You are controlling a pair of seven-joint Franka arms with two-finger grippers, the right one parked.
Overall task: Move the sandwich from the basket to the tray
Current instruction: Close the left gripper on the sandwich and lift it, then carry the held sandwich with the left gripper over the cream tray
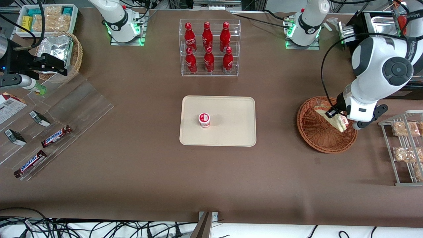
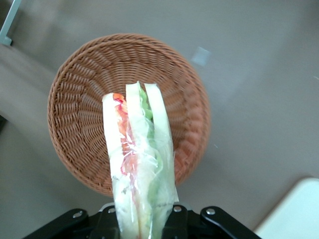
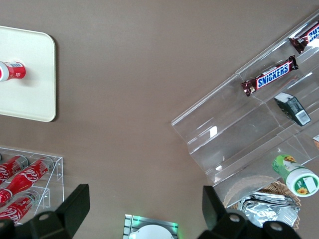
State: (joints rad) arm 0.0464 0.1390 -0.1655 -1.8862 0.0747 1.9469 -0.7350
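The sandwich point(image 2: 138, 159), a plastic-wrapped wedge of white bread with red and green layers, is held between the fingers of my left gripper point(image 2: 142, 221), lifted above the reddish-brown wicker basket point(image 2: 79, 94). In the front view the gripper point(image 1: 337, 114) hangs over the basket point(image 1: 314, 132) with the sandwich point(image 1: 338, 122) under it. The cream-beige tray point(image 1: 231, 109) lies at the table's middle, toward the parked arm from the basket. A corner of the tray point(image 2: 294, 211) also shows in the left wrist view.
A small red-and-white cup point(image 1: 204, 119) stands on the tray. A clear rack of red bottles point(image 1: 209, 46) stands farther from the front camera than the tray. A metal wire rack point(image 1: 404, 145) with snack packets stands beside the basket at the working arm's end.
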